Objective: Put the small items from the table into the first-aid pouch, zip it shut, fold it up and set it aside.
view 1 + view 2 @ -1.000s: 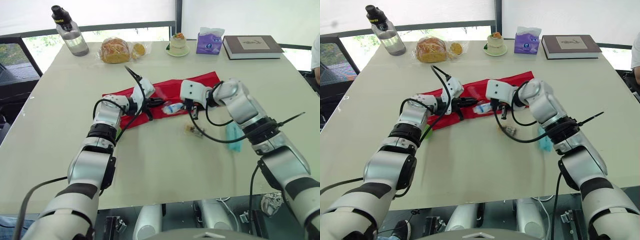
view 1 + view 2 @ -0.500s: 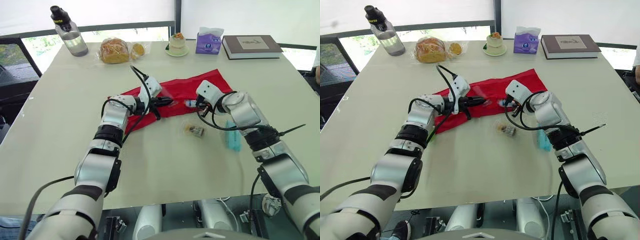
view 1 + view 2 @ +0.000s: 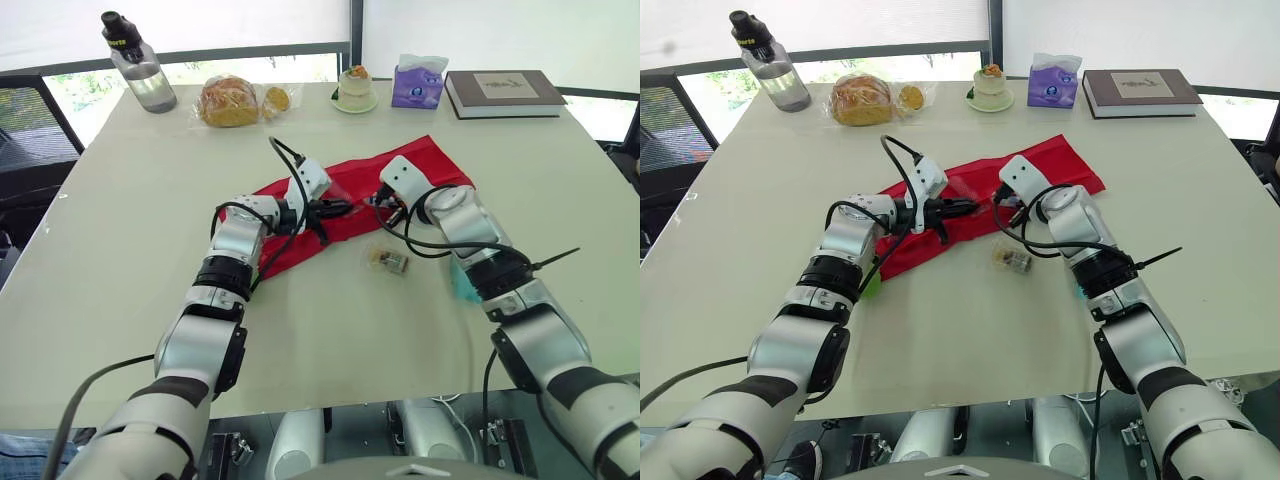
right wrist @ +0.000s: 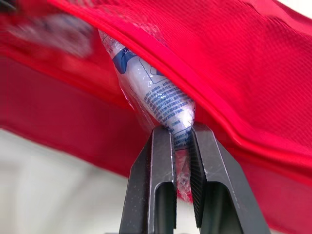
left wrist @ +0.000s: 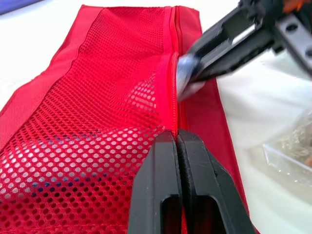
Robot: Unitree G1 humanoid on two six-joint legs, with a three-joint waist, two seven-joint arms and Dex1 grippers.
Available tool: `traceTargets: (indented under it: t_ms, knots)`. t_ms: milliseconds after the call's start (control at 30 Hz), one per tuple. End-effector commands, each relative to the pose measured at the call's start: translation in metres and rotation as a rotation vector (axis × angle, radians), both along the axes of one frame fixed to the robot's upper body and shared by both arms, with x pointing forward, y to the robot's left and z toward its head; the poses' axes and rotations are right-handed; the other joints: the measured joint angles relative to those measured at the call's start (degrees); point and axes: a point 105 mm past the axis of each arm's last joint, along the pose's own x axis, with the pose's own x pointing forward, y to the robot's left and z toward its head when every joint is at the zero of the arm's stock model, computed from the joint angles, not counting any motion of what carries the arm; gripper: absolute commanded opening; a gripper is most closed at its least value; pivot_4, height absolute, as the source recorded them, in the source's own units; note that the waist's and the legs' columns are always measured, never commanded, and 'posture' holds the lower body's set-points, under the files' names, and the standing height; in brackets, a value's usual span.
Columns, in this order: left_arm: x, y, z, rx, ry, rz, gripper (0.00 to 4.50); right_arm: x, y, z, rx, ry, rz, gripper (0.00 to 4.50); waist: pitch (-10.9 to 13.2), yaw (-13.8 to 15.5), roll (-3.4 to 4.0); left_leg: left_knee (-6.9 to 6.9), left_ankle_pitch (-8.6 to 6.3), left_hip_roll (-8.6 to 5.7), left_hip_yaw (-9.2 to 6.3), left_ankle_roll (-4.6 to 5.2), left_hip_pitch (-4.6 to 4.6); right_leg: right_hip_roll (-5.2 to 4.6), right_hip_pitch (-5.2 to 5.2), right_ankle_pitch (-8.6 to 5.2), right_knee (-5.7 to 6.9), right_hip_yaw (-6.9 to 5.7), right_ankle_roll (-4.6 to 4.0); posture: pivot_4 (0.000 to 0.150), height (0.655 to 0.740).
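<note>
The red first-aid pouch (image 3: 420, 165) lies across the middle of the table, its mesh side (image 5: 97, 112) up. My left gripper (image 5: 176, 139) is shut on the pouch's zipper edge, holding the mouth up. My right gripper (image 4: 180, 131) is shut on a small white packet with blue print (image 4: 156, 92), whose tip sits inside the pouch's opening. In the head views the two grippers meet at the pouch's middle, the left one (image 3: 340, 208) just left of the right one (image 3: 378, 200). A clear packet (image 3: 388, 261) lies in front of the pouch. A teal item (image 3: 462, 280) lies partly under my right arm.
Along the far edge stand a water bottle (image 3: 138, 65), bagged bread (image 3: 232, 100), a dessert cup on a saucer (image 3: 355, 90), a purple tissue pack (image 3: 418, 82) and a book (image 3: 505, 92). A small green thing (image 3: 870, 283) lies by my left forearm.
My right gripper carried the white packet from over the pouch down into its opening. My left gripper moved right with the pouch edge, and the pouch shifted right.
</note>
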Motion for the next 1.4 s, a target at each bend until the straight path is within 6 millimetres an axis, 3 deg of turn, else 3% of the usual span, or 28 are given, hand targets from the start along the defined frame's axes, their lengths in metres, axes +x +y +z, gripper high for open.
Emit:
traceTargets:
  t_ms: [33, 300, 333, 567, 867, 967, 1100, 1133, 1200, 1400]
  knots:
    - [-0.003, -0.01, 0.014, -0.029, -0.049, -0.034, 0.0, 0.003, 0.013, 0.018, -0.004, -0.063, 0.004, 0.02, 0.0, 0.0, 0.0, 0.0, 0.0, 0.0, -0.01, 0.0, -0.01, 0.0, 0.0, 0.0, -0.01, -0.01, 0.0, 0.15, 0.74]
    - [-0.005, -0.011, 0.011, -0.037, -0.039, -0.033, 0.0, -0.004, 0.033, 0.026, 0.115, -0.037, 0.041, 0.02, 0.0, 0.0, 0.0, -0.03, 0.0, 0.0, -0.02, 0.0, 0.0, 0.0, -0.01, 0.0, -0.01, -0.01, 0.0, 0.15, 0.74]
    - [-0.005, -0.01, 0.011, -0.037, -0.037, -0.03, 0.0, -0.006, 0.034, 0.027, 0.134, -0.027, 0.053, 0.92, 0.0, 0.0, 0.0, -0.03, 0.0, 0.0, -0.02, 0.0, 0.0, 0.0, -0.01, 0.0, -0.01, -0.01, 0.0, 0.15, 0.74]
    - [-0.001, -0.005, 0.012, -0.047, -0.029, -0.008, 0.0, -0.019, 0.021, 0.022, 0.198, 0.018, 0.086, 3.87, 0.0, 0.0, 0.01, -0.03, 0.0, 0.0, -0.03, 0.0, 0.0, 0.0, 0.0, 0.0, -0.03, -0.02, 0.0, 0.15, 0.74]
    - [0.0, 0.001, 0.011, -0.043, -0.004, -0.015, 0.0, -0.043, -0.019, 0.027, 0.316, -0.009, 0.145, 3.87, 0.0, 0.0, 0.0, -0.06, 0.0, 0.0, -0.02, 0.0, -0.01, 0.01, 0.0, -0.01, -0.08, -0.01, 0.01, 0.15, 0.74]
    - [0.0, 0.002, 0.011, -0.043, -0.001, -0.02, 0.0, -0.04, -0.024, 0.025, 0.32, -0.048, 0.153, 3.17, 0.0, -0.1, 0.0, -0.07, 0.0, 0.01, -0.01, 0.0, 0.01, 0.01, 0.0, -0.01, -0.09, -0.01, 0.01, 0.15, 0.74]
    - [0.0, 0.003, 0.012, -0.042, -0.002, -0.024, 0.0, -0.035, -0.024, 0.02, 0.317, -0.079, 0.164, 1.42, 0.0, -0.1, 0.01, -0.12, 0.0, 0.02, 0.02, 0.0, 0.03, 0.04, 0.0, -0.01, -0.09, 0.04, 0.01, 0.15, 0.74]
    - [0.0, 0.003, 0.013, -0.043, -0.002, -0.025, 0.0, -0.033, -0.023, 0.018, 0.308, -0.086, 0.166, 0.73, 0.0, -0.1, 0.01, -0.12, 0.0, 0.03, 0.02, 0.0, 0.03, 0.04, 0.0, -0.01, -0.11, 0.03, 0.01, 0.15, 0.74]
    - [0.0, 0.003, 0.013, -0.041, -0.004, -0.029, 0.0, -0.029, -0.022, 0.014, 0.292, -0.102, 0.173, 0.15, 0.0, -0.1, 0.0, -0.11, 0.0, 0.02, 0.05, 0.0, 0.01, 0.02, 0.01, 0.0, -0.15, 0.04, 0.01, 0.15, 0.74]
    - [-0.002, 0.004, 0.013, -0.029, -0.013, -0.042, 0.0, -0.017, -0.011, 0.01, 0.296, -0.13, 0.19, 0.15, 0.0, -0.2, 0.01, -0.13, 0.0, 0.03, 0.06, 0.0, 0.03, 0.04, 0.0, 0.0, -0.17, 0.07, 0.01, 0.15, 0.74]
